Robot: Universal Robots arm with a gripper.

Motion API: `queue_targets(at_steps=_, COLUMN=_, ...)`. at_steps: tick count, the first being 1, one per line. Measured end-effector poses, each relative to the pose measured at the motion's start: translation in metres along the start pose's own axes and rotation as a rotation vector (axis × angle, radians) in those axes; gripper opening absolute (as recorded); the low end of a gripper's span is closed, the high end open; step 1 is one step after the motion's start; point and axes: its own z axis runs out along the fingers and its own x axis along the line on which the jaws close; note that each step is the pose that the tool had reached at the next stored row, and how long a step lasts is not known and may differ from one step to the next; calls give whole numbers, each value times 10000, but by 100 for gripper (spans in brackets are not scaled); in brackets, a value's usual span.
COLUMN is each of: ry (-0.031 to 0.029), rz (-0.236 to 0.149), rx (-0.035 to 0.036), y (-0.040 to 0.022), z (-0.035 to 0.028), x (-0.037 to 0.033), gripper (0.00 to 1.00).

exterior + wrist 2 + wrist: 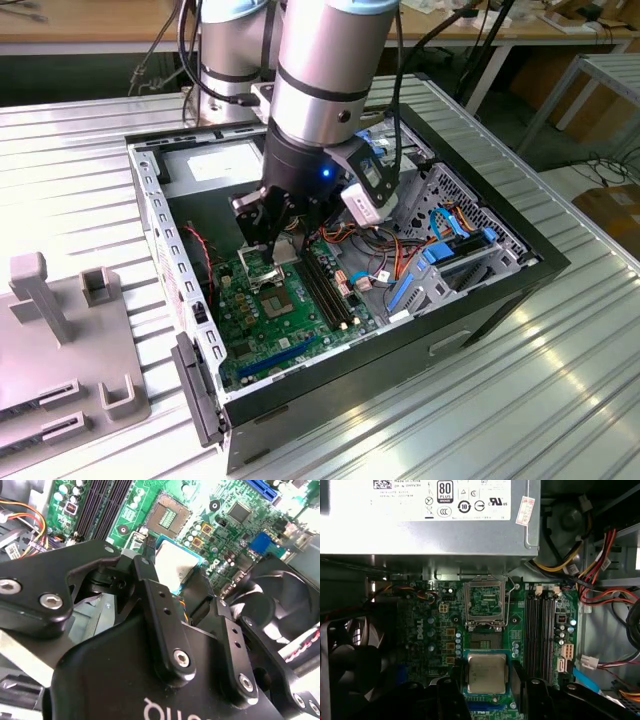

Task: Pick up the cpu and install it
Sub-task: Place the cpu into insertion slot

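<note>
We get the gripper (486, 681) clamped on the cpu (486, 671) near the socket (484, 602) in the first wrist view; the exterior view adds the case (480, 300).

White label (440, 500) carrying black text and round marks is sitting on the power supply (395, 540), at 11 o'clock from the motherboard (290, 310) in the exterior view; red-printed sticker (525, 511) is clinging to that supply's corner; white logo (421, 630) is showing on the motherboard; faint lines, too small to read, are crossing the cpu (486, 674); cut-off white lettering (165, 711) is showing on the gripper (172, 575).
</note>
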Motion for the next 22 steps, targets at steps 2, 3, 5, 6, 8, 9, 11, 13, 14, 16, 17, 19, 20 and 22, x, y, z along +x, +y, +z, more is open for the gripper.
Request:
queue_targets(at_steps=2, ry=0, rz=-4, rx=0, y=-9, z=48, x=-4, gripper=47)
queue_targets(at_steps=3, ry=0, rz=-4, rx=1, y=-16, z=66, x=-4, gripper=47)
queue_targets(at_steps=5, ry=0, rz=0, rx=0, y=-22, z=102, x=-4, gripper=47)
queue_targets(at_steps=6, ry=0, rz=0, rx=0, y=-24, z=123, x=-4, gripper=47)
queue_targets(at_steps=8, ry=0, rz=-2, rx=0, y=-25, z=158, x=-6, gripper=47)
queue_targets(at_steps=9, ry=1, rz=-1, rx=0, y=-25, z=185, x=-7, gripper=47)
queue_targets(at_steps=11, ry=1, rz=-2, rx=1, y=-25, z=224, x=-8, gripper=47)
queue_targets(at_steps=13, ry=0, rz=-2, rx=0, y=-24, z=265, x=-9, gripper=47)
queue_targets(at_steps=14, ry=0, rz=-2, rx=0, y=-24, z=283, x=-10, gripper=47)
queue_targets(at_steps=16, ry=0, rz=-2, rx=0, y=-23, z=323, x=-11, gripper=47)
queue_targets(at_steps=17, ry=1, rz=-2, rx=0, y=-23, z=339, x=-12, gripper=47)
queue_targets(at_steps=19, ry=3, rz=-2, rx=2, y=-23, z=340, x=-12, gripper=47)
queue_targets(at_steps=20, ry=3, rz=-1, rx=2, y=-23, z=340, x=-12, gripper=47)
queue_targets(at_steps=22, ry=2, rz=-2, rx=1, y=-23, z=341, x=-12, gripper=47)
